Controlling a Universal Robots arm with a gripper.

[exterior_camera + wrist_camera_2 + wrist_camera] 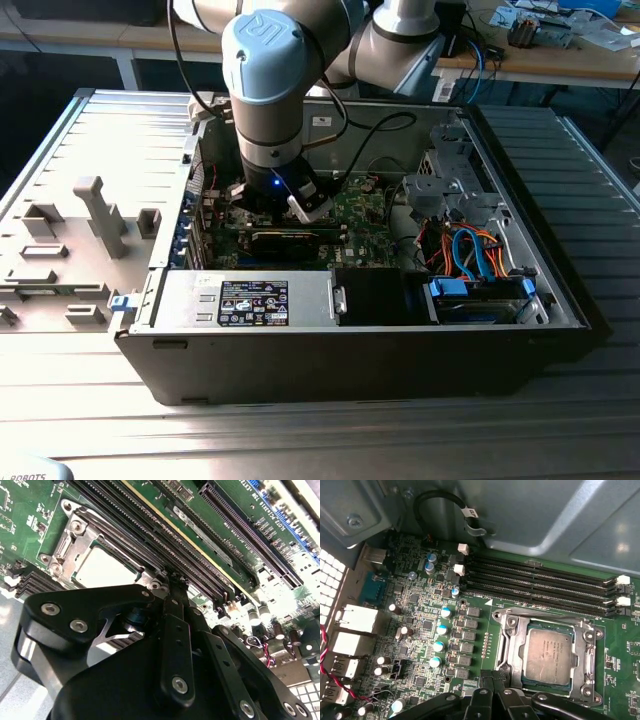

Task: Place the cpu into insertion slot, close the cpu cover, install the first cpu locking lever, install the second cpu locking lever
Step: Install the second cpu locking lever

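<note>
Cpu (547,653) seated flat in the insertion slot (512,652), dull metal top showing through the cut-out of the cpu cover (584,661), which lay down around it on the green circuit board (620,645). Same chip seen pale and glaring in the second wrist view (102,570), framed by the silver cover (65,545). Long black memory slots (540,585) ran just beside the socket on one side; rows of small capacitors (440,645) and chokes stood on another. Grey metal chassis wall (545,515) rose beyond the memory slots, with a looped black cable (440,500) clipped to it.

Tool (494,679) poised at the socket's edge, fingertips (485,682) drawn close together with little or no gap, nothing visibly held. Seen in the exterior view reaching steeply down from the arm (275,90) into the open computer case (350,350), tool (285,200) low over the board. Hemmed by a dark card (290,240), a power supply (250,300) and bundled cables (470,250); case resting on a ribbed metal surface (90,160).
</note>
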